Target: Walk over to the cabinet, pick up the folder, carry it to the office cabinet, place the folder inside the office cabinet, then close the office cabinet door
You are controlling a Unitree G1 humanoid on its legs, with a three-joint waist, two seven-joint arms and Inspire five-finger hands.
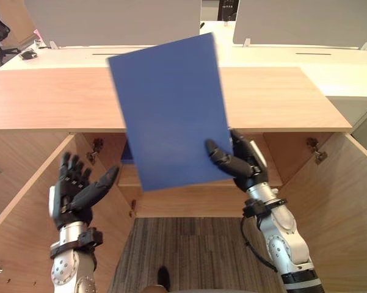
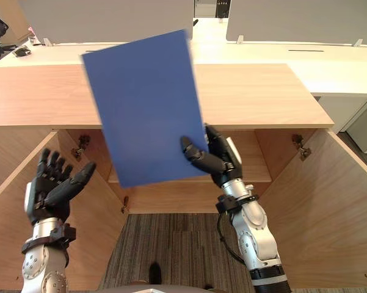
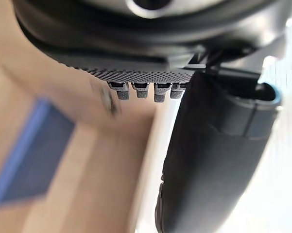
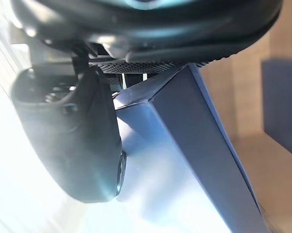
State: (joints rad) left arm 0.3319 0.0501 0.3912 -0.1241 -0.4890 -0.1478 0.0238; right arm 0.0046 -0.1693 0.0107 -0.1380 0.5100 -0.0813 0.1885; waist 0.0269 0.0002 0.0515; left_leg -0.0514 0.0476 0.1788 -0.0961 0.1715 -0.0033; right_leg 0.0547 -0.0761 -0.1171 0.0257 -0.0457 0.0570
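Striped grey carpet lies nearest, between the swung-out doors of a wooden cabinet; white desks with grey partitions stand beyond. Right hand — raised before the opening, thumb and fingers clamped on the blue folder, which stands upright, leaning left. Left hand — raised at left, fingers spread, empty.
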